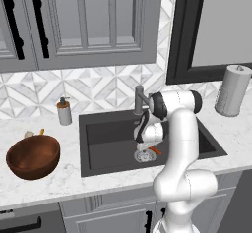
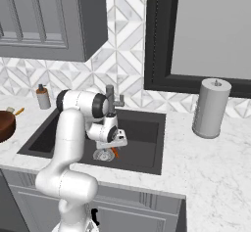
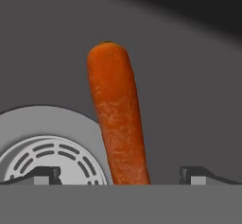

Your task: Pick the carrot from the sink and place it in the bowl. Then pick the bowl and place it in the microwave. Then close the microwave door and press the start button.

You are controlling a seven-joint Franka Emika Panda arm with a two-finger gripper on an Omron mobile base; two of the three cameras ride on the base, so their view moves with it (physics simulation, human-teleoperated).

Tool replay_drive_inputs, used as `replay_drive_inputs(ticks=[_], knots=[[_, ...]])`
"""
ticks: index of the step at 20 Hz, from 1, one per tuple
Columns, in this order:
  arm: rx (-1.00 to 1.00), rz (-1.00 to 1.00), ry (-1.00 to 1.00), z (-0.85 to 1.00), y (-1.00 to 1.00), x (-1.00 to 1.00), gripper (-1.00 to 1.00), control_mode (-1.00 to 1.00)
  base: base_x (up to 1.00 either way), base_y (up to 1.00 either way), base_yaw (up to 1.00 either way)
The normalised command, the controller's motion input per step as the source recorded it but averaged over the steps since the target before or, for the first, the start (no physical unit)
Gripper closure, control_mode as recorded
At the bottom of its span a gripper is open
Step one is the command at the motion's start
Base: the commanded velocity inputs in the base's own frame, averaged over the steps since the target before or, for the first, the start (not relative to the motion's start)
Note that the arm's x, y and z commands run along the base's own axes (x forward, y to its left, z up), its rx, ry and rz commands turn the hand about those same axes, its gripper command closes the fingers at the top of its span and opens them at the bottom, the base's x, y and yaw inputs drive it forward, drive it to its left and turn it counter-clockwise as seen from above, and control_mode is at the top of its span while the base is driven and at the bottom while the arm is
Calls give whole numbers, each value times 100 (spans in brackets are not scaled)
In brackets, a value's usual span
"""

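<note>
Hand view: the carrot runs up the middle of the frame, thick end at the top, lying on the dark floor of the sink.
Carrot: it is just beside the round silver drain, which sits in the lower left of the hand view — its lower length appears to rest against the drain's rim. In the left base view it shows as a small orange sliver at centre, under the hand.
Fingers: the two dark tips stand at the bottom edge, spread wide, one on each side of the carrot. They pinch nothing; no contact with the carrot is visible.
Gripper: it hangs low inside the basin, pointing down at the drain area — centre of both base views.
Bowl: the bowl sits on the marble counter at the lower left of the left base view, well apart from the sink. Its glossy inside looks empty.
Progress: judging from this, the first pick is not yet made. The carrot is in the sink, ungripped.
Left to do: close on the carrot, carry it to the bowl, move the bowl to the microwave, shut the door, press start.
Other things: a soap dispenser stands between bowl and sink; a paper towel roll stands at the right.
</note>
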Motion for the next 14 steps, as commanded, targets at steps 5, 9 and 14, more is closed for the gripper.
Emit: replay_drive_inputs(ticks=[5,9,14], knots=[[0,0,0,-16,0,24,100,-100,0,0,0],[0,0,0,-22,0,10,100,-100,0,0,0],[0,2,0,-8,-5,-5,100,-100,0,0,0]])
